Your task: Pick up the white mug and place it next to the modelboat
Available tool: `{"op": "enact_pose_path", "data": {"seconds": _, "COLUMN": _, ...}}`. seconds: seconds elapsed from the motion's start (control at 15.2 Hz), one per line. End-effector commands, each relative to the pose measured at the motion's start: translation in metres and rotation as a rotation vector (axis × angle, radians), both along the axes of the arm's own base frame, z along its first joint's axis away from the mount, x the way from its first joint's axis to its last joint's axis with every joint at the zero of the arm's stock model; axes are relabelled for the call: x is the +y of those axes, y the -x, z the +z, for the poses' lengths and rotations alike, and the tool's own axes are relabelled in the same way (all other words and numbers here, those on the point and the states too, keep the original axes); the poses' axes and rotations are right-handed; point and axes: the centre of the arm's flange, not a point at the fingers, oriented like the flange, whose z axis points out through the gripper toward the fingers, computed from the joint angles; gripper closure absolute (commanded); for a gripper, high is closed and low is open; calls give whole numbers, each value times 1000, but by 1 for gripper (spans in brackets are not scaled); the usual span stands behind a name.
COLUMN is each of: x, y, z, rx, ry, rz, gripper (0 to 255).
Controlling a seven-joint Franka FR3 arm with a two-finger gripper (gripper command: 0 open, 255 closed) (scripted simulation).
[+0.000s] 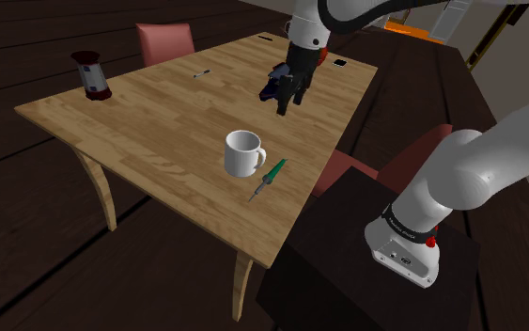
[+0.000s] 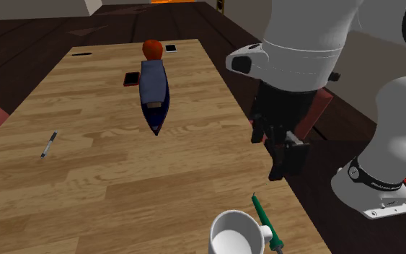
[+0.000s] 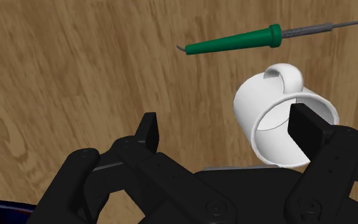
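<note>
- We saw the mug point(image 1: 241, 152) upright near the desk point(image 1: 140, 113) edge, mouth up, handle toward the soldering iron point(image 1: 270, 176).
- The tool point(image 1: 287, 102) hung spread and empty, the mug apart, beside one finger.

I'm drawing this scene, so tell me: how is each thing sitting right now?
white mug: upright on the table, empty, not held.
gripper: open, up above the table, holding nothing.
model boat: resting on the table, apart from the mug.
green tool: lying flat beside the mug.
pen: lying flat on the table.
</note>
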Motion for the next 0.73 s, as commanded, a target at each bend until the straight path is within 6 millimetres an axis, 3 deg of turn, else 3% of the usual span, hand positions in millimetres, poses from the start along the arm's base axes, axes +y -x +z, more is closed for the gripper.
{"op": "enact_pose_path", "data": {"seconds": 0.0, "x": 15, "y": -13, "z": -18, "rx": -5, "ry": 7, "rz": 9, "gripper": 0}}
{"op": "enact_pose_path", "data": {"seconds": 0.46, "x": 66, "y": -59, "z": -82, "rx": -20, "ry": 35, "rz": 39, "gripper": 0}}
{"op": "enact_pose_path", "data": {"seconds": 0.66, "x": 71, "y": -64, "z": -99, "rx": -21, "ry": 38, "rz": 42, "gripper": 0}}
